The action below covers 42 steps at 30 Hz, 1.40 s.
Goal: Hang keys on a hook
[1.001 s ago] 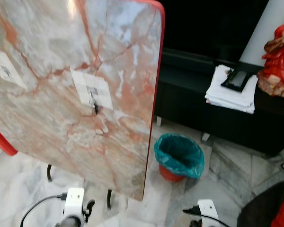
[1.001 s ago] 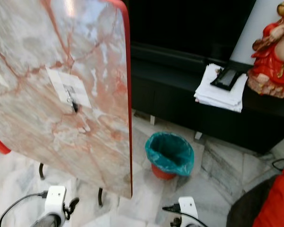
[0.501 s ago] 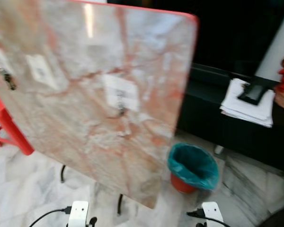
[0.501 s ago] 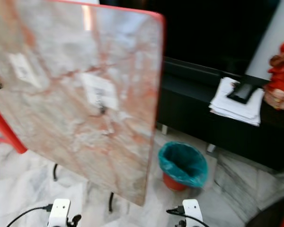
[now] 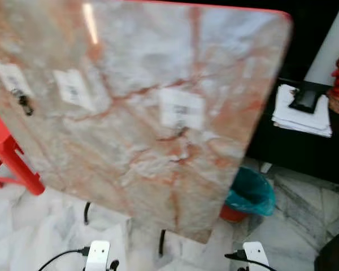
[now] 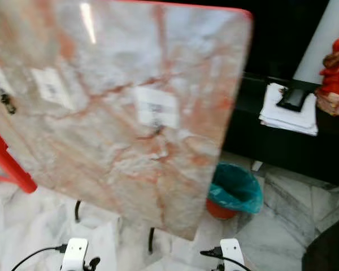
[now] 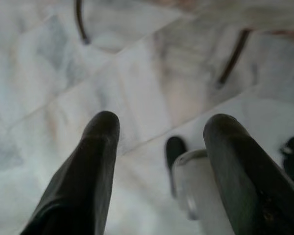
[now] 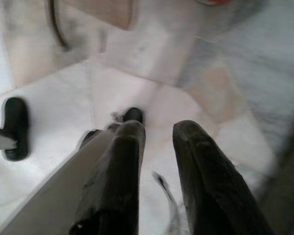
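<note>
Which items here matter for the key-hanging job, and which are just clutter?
Job-related:
- marble-pattern board with white hook pads
- dark item hanging at the leftmost pad, possibly keys; too blurred to confirm
- left end effector, open, aimed at the floor
- right end effector

Clutter:
- teal-lined bin
- paper stack
- red figurine
- red stool
</note>
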Tool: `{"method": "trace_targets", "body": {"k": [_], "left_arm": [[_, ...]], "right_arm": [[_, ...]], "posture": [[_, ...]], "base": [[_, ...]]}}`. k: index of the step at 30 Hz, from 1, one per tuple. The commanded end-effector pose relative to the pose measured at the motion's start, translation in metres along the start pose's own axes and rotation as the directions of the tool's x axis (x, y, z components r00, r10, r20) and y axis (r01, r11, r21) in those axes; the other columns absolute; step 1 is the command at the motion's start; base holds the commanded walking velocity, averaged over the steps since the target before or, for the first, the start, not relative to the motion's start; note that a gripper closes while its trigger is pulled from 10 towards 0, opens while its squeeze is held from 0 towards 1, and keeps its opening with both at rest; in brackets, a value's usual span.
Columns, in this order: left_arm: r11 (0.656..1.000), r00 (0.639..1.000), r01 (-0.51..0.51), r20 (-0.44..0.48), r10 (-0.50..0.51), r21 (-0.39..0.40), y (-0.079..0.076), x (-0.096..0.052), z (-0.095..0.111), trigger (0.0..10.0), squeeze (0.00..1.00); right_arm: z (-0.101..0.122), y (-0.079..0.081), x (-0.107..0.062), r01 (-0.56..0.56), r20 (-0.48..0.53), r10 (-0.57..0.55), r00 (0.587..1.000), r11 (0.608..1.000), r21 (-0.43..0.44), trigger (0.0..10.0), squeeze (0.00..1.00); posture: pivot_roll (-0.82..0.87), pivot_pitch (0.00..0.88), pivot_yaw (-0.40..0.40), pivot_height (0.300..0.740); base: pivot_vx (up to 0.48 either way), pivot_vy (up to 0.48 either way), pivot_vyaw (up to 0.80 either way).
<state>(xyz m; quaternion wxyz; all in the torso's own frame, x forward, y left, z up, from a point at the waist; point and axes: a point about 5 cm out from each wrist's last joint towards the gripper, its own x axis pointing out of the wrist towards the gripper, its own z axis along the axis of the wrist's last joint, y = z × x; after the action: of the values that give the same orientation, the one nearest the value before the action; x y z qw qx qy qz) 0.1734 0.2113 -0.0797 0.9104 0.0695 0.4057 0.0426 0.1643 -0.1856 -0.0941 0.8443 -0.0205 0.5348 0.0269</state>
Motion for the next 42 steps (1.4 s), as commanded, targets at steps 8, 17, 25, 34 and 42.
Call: {"method": "trace_targets", "body": {"k": [8, 17, 25, 34, 42], "left_arm": [[1.0, 1.0, -0.003, -0.018, 0.003, -0.01, -0.0019, -0.0016, -0.0061, 10.0, 0.0], [1.0, 1.0, -0.004, -0.019, 0.004, -0.004, 0.0006, -0.0008, -0.0044, 10.0, 0.0], [1.0, 1.0, 0.002, -0.027, -0.002, 0.0, 0.0013, -0.0009, -0.0055, 10.0, 0.0], [1.0, 0.999, 0.004, -0.037, -0.003, 0.005, 0.0008, -0.0017, -0.0084, 10.0, 0.0], [1.0, 0.999, 0.009, -0.034, -0.009, 0.006, -0.0014, -0.0018, -0.0084, 10.0, 0.0]], "right_arm": [[0.005, 0.0007, 0.0003, -0.003, 0.014, 0.003, 1.0, 1.0, 0.005, 10.0, 0.0], [0.0066, 0.0021, 0.0006, 0.005, 0.021, -0.005, 1.0, 1.0, 0.024, 10.0, 0.0], [0.0054, 0.003, 0.0007, -0.001, 0.01, 0.001, 1.0, 1.0, 0.026, 10.0, 0.0], [0.0054, 0.0034, 0.0006, -0.007, 0.024, 0.006, 1.0, 0.999, 0.038, 10.0, 0.0], [0.0051, 0.0027, 0.0005, -0.008, 0.024, 0.007, 1.0, 0.999, 0.034, 10.0, 0.0]], "posture": [[-0.01, 0.079, -0.038, 0.74], [-0.01, 0.076, -0.028, 0.74], [-0.01, 0.076, -0.027, 0.74], [0.0, 0.072, -0.026, 0.74], [0.0, 0.066, -0.032, 0.74]], "base": [[0.0, 0.48, 0.0], [0.0, 0.48, 0.0], [0.0, 0.48, -0.35], [0.0, 0.48, -0.15], [0.0, 0.48, 0.0]]}}
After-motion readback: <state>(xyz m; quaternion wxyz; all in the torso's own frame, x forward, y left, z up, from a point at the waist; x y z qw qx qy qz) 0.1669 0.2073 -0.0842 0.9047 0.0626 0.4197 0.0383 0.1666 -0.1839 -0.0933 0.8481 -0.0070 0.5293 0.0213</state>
